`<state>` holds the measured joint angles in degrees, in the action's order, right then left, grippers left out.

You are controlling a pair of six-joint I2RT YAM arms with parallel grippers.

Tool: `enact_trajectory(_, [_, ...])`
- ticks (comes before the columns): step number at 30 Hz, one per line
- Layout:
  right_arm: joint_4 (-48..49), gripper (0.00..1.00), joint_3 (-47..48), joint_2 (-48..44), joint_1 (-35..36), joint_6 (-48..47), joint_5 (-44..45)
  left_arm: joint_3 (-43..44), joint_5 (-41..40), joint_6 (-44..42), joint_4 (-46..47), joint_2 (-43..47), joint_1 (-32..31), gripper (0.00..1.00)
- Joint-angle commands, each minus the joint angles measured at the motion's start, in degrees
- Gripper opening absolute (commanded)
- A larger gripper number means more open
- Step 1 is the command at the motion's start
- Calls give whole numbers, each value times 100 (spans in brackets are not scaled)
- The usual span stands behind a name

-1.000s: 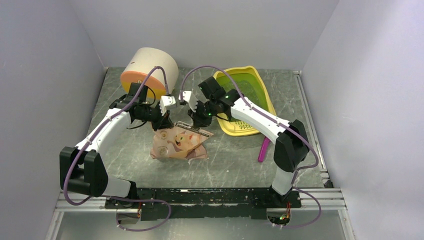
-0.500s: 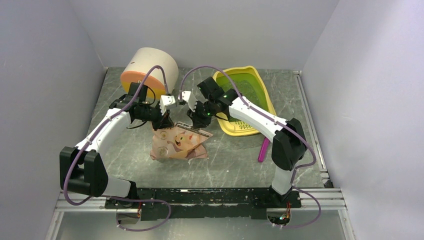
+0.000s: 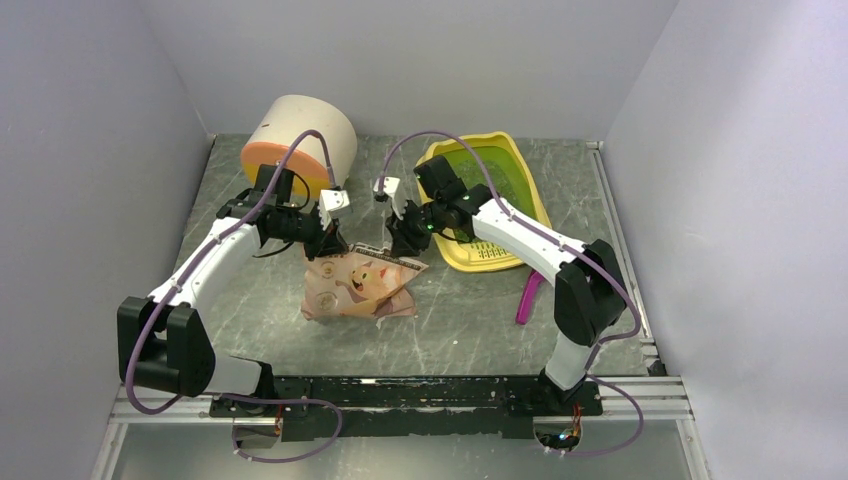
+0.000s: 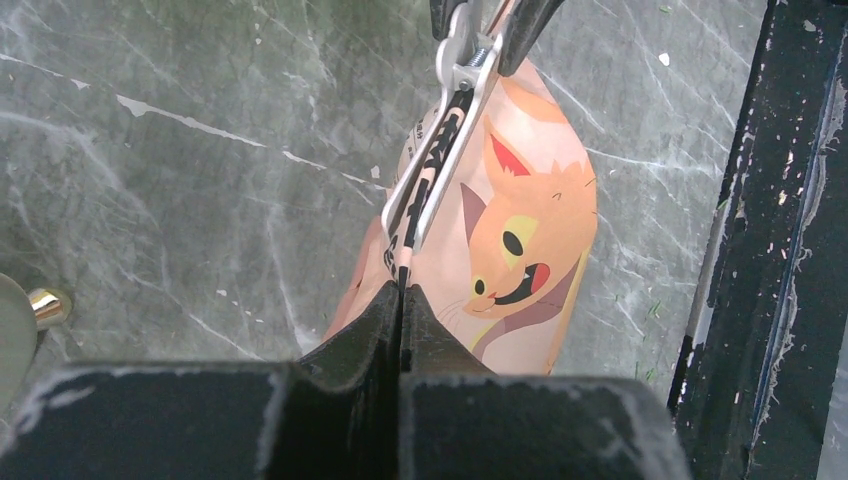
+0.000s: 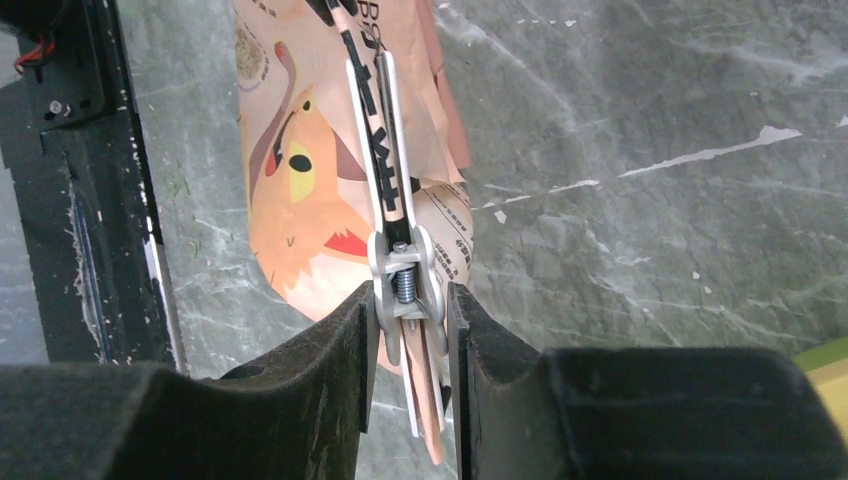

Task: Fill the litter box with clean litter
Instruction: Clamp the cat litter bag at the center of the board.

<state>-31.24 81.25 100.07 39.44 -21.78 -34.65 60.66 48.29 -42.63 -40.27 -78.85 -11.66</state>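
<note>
Near the worktop's far right corner: litter box (image 3: 478, 256), inner pan lime. Toward the centre: bag (image 3: 360, 290), top sealed by clip (image 5: 385, 170). Pinched tight on bag's top edge: left gripper (image 4: 400, 292). Partly open around clip's spring end: right gripper (image 5: 408, 300).

A lab test cell: plain pale walls (image 3: 420, 60) box a grey marbled tabletop (image 3: 250, 290), aluminium rail (image 3: 655, 400) along its near edge.
</note>
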Motion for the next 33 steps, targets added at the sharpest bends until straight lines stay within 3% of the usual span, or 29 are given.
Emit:
enact_trajectory(1, [252, 32, 44, -64, -7, 93, -273, -4, 429, -73, 181, 100, 27, 5])
enact_trajectory(6, [681, 34, -151, -194, -12, 215, -380, -11, 411, -70, 168, 115, 27, 5])
enact_trajectory(10, [474, 21, -73, -114, -14, 63, -544, -2, 392, -58, 164, 115, 32, 5])
enact_trajectory(13, [305, 19, -46, -85, -11, -30, -445, 2, 387, -35, 190, 129, 29, 5])
enact_trajectory(16, [342, 31, -116, -153, -14, -23, -287, 7, 383, -39, 147, 175, 31, 5])
enact_trajectory(19, [395, 34, -194, -287, -15, -60, -131, -19, 374, -9, 203, 240, 32, 5])
enact_trajectory(25, [206, 12, -251, -360, -21, -262, -92, -4, 316, -35, 134, 239, 32, 5])
enact_trajectory(33, [286, 0, -272, -417, -14, -401, -394, 7, 308, -21, 110, 271, 28, 5])
